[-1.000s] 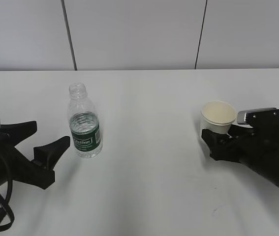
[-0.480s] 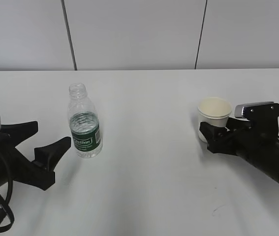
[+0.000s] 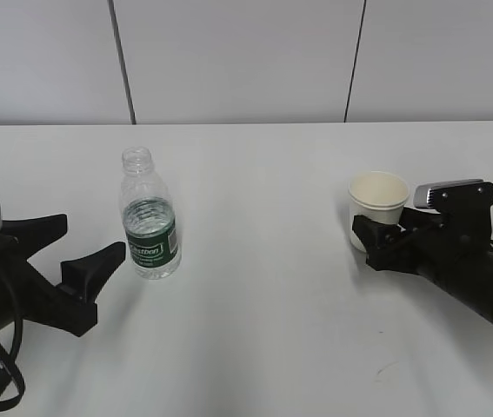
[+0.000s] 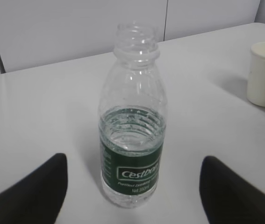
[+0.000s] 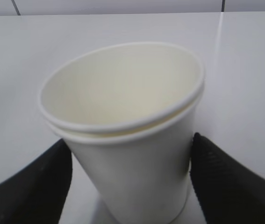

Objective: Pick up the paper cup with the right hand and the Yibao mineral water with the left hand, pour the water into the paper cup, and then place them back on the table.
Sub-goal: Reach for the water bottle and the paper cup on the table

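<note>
The paper cup [image 3: 378, 198] stands on the white table [image 3: 263, 295] at the right, cream-white, with a doubled rim. My right gripper [image 3: 376, 228] has a finger on each side of it; in the right wrist view [image 5: 130, 142] both fingers press the cup [image 5: 132, 177] just under the rim. The Yibao mineral water [image 3: 150, 228], uncapped and about half full, stands at the left. My left gripper [image 3: 89, 241] is open in front of it, not touching. In the left wrist view [image 4: 134, 160] the bottle [image 4: 132, 140] stands ahead of the wide-apart fingers, with the cup [image 4: 263, 74] at the far right.
A grey panelled wall [image 3: 246, 61] runs behind the table's far edge. A small dark scuff mark [image 3: 378, 373] lies on the table near the right arm. Bare tabletop lies between bottle and cup.
The right gripper and the cup shifted slightly left and away, and the cup went from leaning to nearly upright. The left arm and the bottle have not moved.
</note>
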Controlling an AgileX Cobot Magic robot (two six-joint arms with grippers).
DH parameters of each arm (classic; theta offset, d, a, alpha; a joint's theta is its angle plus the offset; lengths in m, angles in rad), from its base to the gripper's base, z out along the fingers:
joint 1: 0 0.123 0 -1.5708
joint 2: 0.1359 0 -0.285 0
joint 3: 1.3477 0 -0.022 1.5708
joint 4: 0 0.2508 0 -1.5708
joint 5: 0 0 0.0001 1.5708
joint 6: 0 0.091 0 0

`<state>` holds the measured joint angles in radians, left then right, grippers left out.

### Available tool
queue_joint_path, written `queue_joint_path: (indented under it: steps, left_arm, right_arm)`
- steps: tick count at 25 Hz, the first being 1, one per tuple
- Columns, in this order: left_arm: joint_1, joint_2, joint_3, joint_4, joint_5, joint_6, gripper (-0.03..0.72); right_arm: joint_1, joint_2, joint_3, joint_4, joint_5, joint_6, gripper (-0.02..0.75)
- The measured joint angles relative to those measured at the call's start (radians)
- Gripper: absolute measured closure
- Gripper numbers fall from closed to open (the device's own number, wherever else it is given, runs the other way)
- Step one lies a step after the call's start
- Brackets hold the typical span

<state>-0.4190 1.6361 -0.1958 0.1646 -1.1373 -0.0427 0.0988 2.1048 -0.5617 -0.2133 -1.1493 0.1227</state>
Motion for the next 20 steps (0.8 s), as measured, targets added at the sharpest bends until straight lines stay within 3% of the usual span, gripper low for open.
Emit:
queue_joint_path:
  steps: [7, 20]
  left_arm:
    - [0.000, 0.000, 0.000, 0.000, 0.000, 0.000, 0.157]
    - [0.000, 0.000, 0.000, 0.000, 0.000, 0.000, 0.157]
  right_arm:
    - [0.000, 0.000, 0.000, 0.000, 0.000, 0.000, 0.085]
    - [0.000, 0.019, -0.028, 0.016, 0.000, 0.000, 0.079]
